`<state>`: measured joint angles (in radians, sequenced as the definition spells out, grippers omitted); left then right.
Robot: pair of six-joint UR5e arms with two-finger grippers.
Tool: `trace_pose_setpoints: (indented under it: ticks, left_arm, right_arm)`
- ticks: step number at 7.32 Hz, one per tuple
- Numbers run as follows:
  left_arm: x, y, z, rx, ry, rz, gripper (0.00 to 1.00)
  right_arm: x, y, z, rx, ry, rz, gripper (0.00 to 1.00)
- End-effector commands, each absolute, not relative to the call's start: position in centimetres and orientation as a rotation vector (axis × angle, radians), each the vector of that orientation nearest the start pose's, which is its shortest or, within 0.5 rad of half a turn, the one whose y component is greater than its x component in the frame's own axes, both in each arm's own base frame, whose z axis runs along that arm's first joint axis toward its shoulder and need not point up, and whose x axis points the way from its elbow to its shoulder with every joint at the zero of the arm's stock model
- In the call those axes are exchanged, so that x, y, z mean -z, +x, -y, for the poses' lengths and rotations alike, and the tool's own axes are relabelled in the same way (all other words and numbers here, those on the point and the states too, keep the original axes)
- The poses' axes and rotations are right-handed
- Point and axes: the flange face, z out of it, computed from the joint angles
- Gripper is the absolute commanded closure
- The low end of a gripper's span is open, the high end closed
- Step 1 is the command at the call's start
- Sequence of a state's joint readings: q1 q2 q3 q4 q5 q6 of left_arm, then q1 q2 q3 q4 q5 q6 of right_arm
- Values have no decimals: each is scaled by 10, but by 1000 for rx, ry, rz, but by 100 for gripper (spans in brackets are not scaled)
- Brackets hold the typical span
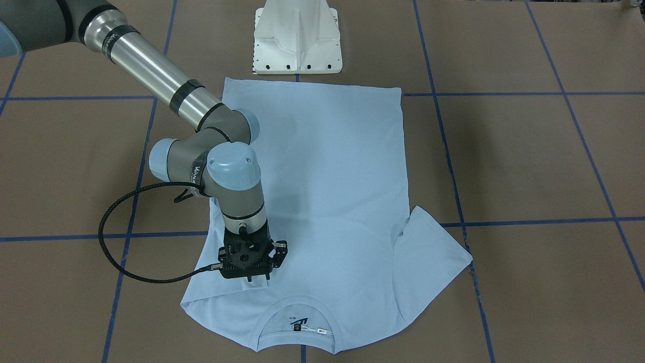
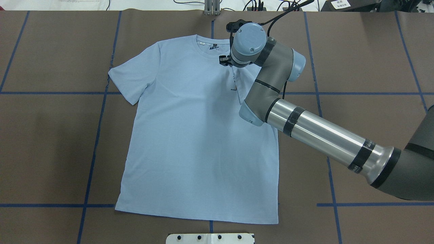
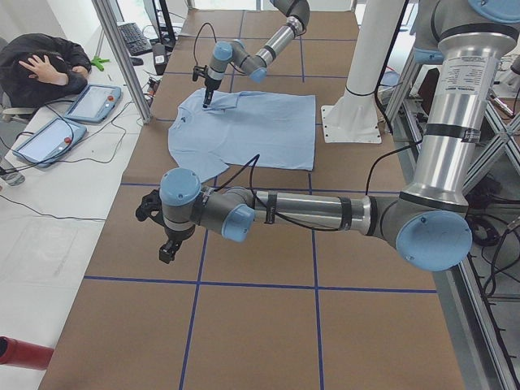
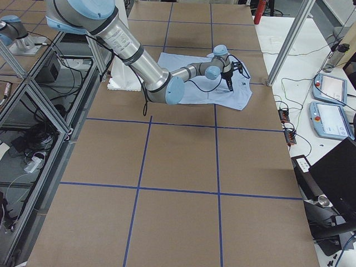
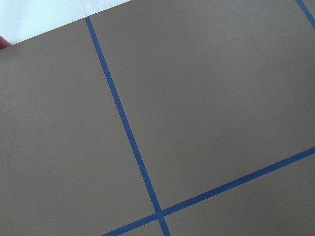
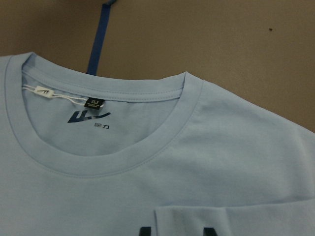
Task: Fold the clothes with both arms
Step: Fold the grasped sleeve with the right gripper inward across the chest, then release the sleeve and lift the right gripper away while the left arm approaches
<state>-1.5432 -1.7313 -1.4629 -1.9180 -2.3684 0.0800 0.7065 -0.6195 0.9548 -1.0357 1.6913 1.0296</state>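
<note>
The light blue T-shirt [image 2: 196, 135] lies flat and face up on the brown table, collar [image 1: 297, 302] away from the robot. Its sleeve on the robot's right is folded inward over the chest [image 1: 237, 290]; the other sleeve [image 1: 433, 257] lies spread out. My right gripper [image 1: 258, 277] points down onto that folded sleeve just beside the collar. In the right wrist view its dark fingertips [image 6: 145, 230] stand apart over the sleeve hem, so it is open. The dark neck label [image 6: 92, 103] shows inside the collar. My left gripper [image 3: 166, 252] hovers over bare table far from the shirt; I cannot tell its state.
The white pedestal base [image 1: 297, 40] stands just behind the shirt's hem. Blue tape lines [image 5: 123, 123] grid the brown table. A person sits at a side table with tablets [image 3: 49, 138] beyond the collar end. A red object [image 3: 20, 353] lies off the table edge.
</note>
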Motion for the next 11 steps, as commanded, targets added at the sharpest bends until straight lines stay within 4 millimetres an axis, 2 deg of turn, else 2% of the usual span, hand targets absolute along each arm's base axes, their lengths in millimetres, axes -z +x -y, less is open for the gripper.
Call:
trace_pose_setpoints:
  ticks: [1,2,3,4,5,7,8,9,10,11]
  left_arm:
    - [-567,-46,587,-173,392,-795,0]
    - [-545,-40,596,-75,409,-824,0]
    - [-534,-19,598,-23,419,-856,0]
    - [-514,14,599,12,395,-897,0]
    - [-491,49,600,32,366,-930,0]
    - [-447,119,592,100,362,-921,0]
    - [-432,152,594,131,354,-918,0]
    - [-431,190,594,145,353,-885,0]
    - [-427,219,601,168,354,-863,0]
    - [-426,250,618,182,349,-838,0]
  right_arm:
    - [-260,-572,646,-95,395,794,0]
    - [-257,-567,646,-76,337,822,0]
    - [-243,-550,645,-77,252,798,0]
    - [-225,-531,639,-69,182,789,0]
    - [-219,-512,633,-65,132,809,0]
    - [-226,-460,613,-86,96,784,0]
    - [-220,-441,605,-94,85,762,0]
    - [-218,-420,600,-107,83,755,0]
    - [-228,-396,593,-75,91,733,0]
    - [-235,-360,590,-8,99,695,0]
